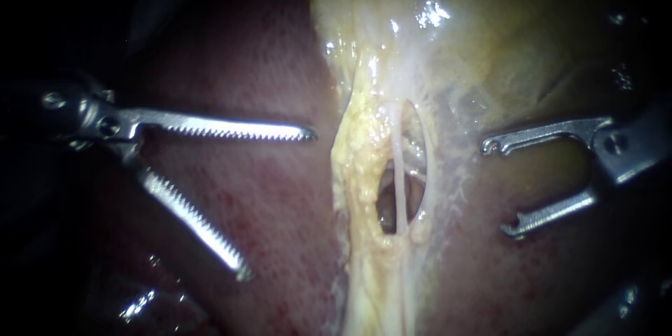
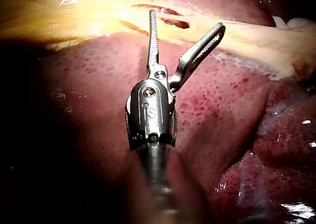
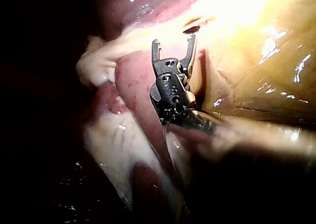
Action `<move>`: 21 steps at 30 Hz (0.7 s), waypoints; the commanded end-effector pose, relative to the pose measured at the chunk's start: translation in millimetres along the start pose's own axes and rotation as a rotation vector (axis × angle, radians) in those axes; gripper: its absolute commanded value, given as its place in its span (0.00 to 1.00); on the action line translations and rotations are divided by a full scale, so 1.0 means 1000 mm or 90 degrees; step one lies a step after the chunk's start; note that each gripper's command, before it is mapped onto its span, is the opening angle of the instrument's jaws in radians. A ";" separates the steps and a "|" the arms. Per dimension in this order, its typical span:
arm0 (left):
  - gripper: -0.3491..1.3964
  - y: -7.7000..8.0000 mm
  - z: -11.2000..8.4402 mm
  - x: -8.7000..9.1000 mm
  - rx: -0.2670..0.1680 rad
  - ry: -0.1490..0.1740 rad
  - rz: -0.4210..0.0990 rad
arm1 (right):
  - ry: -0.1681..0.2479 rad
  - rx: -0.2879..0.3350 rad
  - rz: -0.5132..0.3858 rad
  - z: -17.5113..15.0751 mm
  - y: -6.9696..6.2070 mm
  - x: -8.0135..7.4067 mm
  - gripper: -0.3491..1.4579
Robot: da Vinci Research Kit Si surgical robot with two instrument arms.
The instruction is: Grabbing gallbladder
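The gallbladder is the pale yellow-green tissue at the upper right of the endoscope view. A yellowish fatty band runs down from it, with a window in which a thin pale tube shows. My left instrument hovers over the red liver left of the band, its toothed jaws wide open and holding nothing. My right instrument stands right of the band, its slim hooked jaws open and empty. In the left wrist view the left instrument points at the band. The right instrument appears open in the right wrist view.
Dark liver lobes lie beside and below my left instrument. Pale folds of tissue lie beside my right instrument's shaft. Glossy wet highlights mark the gallbladder surface.
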 end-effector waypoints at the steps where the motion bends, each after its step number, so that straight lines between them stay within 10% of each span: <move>1: 0.84 0.0000 0.0000 0.0000 0.000 0.000 0.000 | 0.000 0.000 0.000 0.0000 0.0000 0.0000 0.52; 9: 0.84 0.0001 0.0000 -0.0001 -0.004 0.000 -0.004 | 0.000 0.000 0.000 0.0000 0.0000 0.0000 0.52; 21: 0.80 0.0014 0.0005 -0.0019 -0.097 0.011 -0.117 | 0.000 0.000 0.000 0.0000 0.0000 0.0000 0.52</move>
